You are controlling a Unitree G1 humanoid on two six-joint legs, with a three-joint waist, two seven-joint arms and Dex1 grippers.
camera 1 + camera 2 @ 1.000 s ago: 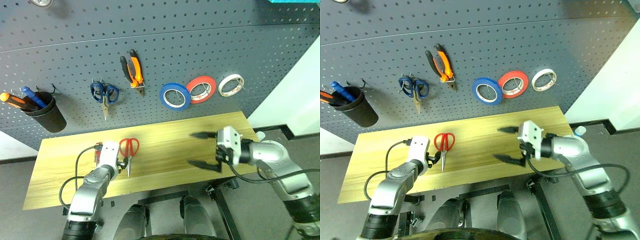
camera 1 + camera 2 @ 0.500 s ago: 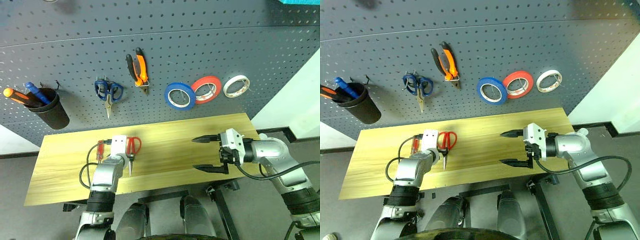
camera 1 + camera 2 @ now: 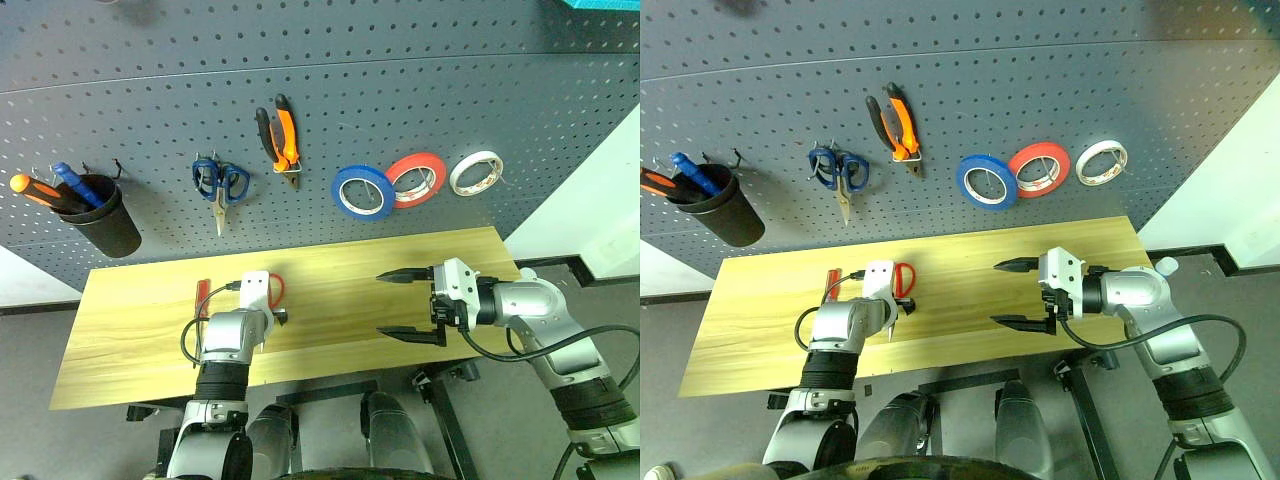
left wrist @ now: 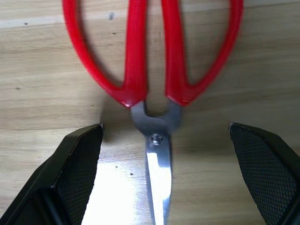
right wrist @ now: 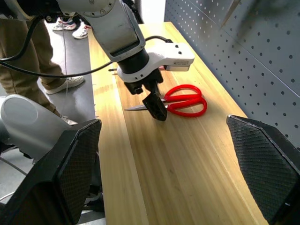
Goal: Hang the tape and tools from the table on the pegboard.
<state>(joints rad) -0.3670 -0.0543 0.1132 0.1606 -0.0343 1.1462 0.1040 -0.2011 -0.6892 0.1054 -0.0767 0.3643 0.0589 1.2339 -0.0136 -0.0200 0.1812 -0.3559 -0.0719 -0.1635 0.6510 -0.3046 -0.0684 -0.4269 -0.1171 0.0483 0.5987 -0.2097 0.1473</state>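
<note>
The red-handled scissors [image 4: 154, 70] lie flat on the wooden table [image 3: 340, 290]. My left gripper [image 4: 165, 127] points down over their pivot, open, one finger on each side, not touching. The right wrist view shows the same: left gripper [image 5: 152, 101] above the scissors [image 5: 185, 101]. A slim red screwdriver [image 3: 201, 298] lies just left of that arm. My right gripper [image 3: 405, 305] hovers open and empty over the table's right part. On the pegboard [image 3: 400, 90] hang the blue tape [image 3: 363, 192] and the orange-and-black pliers [image 3: 280, 140].
Also on the pegboard hang a red roll [image 3: 415, 180], a white roll [image 3: 475, 172], blue-handled scissors [image 3: 218, 185] and a black cup [image 3: 105, 220] holding orange and blue screwdrivers. A person's legs [image 5: 18, 47] stand beyond the table's left end.
My left gripper has moved right and down over the scissors, tipped steeper and opened wider, uncovering more of the red screwdriver. The right gripper has stayed put. The camera has shifted slightly.
</note>
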